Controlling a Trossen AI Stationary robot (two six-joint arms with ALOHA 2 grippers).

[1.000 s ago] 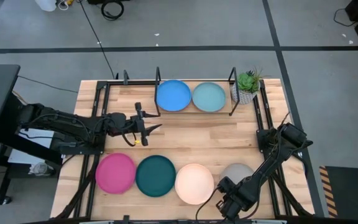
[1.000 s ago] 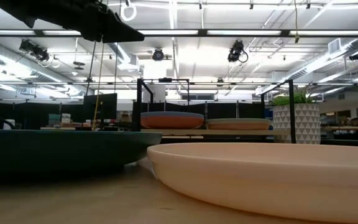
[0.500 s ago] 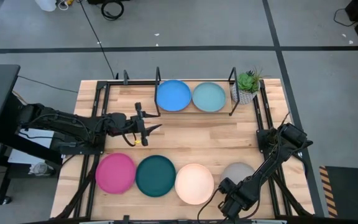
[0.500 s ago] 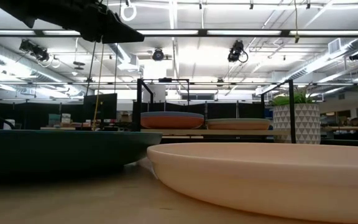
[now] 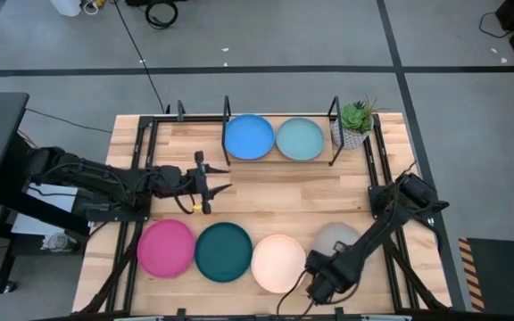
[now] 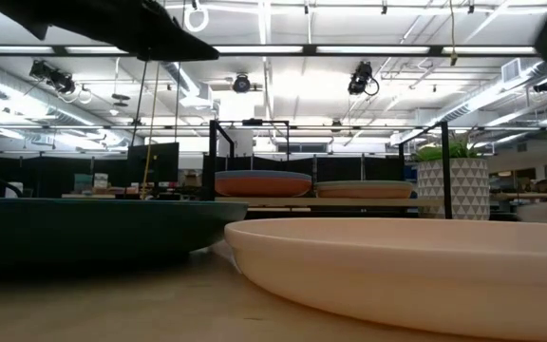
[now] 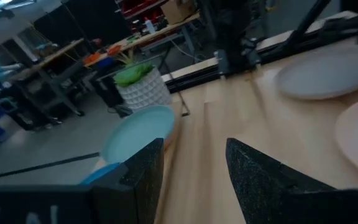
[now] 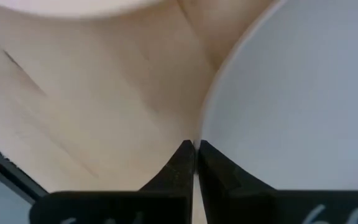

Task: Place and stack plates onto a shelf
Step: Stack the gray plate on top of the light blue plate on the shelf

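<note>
On the shelf (image 5: 332,134) at the table's far edge lie a blue plate (image 5: 249,136) and a light blue plate (image 5: 300,139). In the low view each tops a stack: blue on orange (image 6: 263,182), light blue on tan (image 6: 364,189). Magenta (image 5: 166,247), dark teal (image 5: 223,251), cream (image 5: 279,262) and grey (image 5: 337,237) plates form a row near the table's near edge. My right gripper (image 5: 322,267) is shut at the grey plate's near-left rim. My left gripper (image 5: 210,184) is open and hovers over bare wood between the shelf and the row, touching nothing. My right gripper (image 8: 195,155) pinches the grey plate's rim (image 8: 200,134) at its near-left side between the two fingers. The fingers come from above, pointing almost straight down. I cannot tell whether the plate is lifted clear or still rests on the table.
A small green plant in a white pot (image 5: 355,125) stands at the shelf's right end. The cream plate lies close to the left of my right gripper. Black frame rails (image 5: 141,169) run along the table's left and right sides. Bare wood (image 5: 284,192) lies between shelf and plate row.
My right gripper has moved slightly toward the far edge. The grey plate has shifted with it, toward the far edge, closer to the cream plate. Its pale edge now shows at the right side of the low view.
</note>
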